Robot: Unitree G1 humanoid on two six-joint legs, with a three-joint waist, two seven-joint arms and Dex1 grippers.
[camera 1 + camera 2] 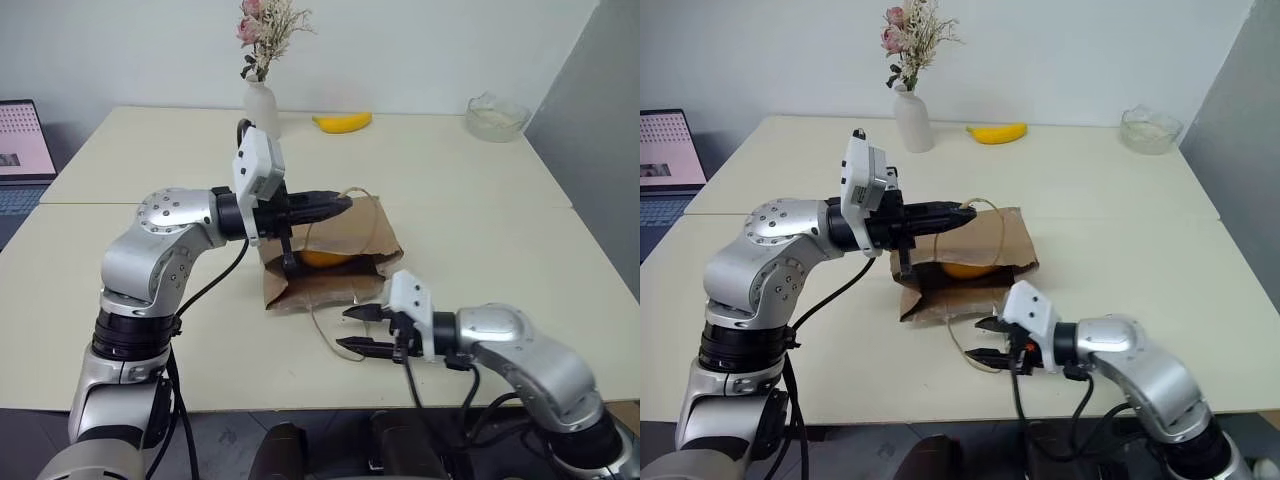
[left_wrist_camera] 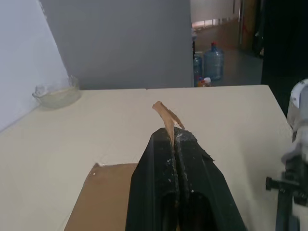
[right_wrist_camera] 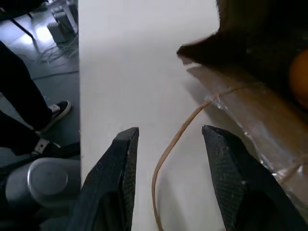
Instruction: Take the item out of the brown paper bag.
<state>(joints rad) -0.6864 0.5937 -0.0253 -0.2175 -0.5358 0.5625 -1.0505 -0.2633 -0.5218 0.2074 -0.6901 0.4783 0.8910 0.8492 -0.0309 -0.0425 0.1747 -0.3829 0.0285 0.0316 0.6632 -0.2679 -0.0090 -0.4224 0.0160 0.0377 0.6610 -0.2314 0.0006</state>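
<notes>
The brown paper bag lies at the middle of the table with its mouth facing me. My left gripper is shut on the bag's upper handle and holds the mouth lifted. Inside the opening sits the item, a small yellow-orange rounded lump, also seen in the right wrist view. My right gripper hovers open just in front of the bag, pointing left, nothing between its fingers. A twine loop handle lies on the table below them.
A yellow banana, a white vase with dried flowers and a glass bowl stand along the table's far side. A laptop is at the far left. A person's shoes show on the floor beside the table.
</notes>
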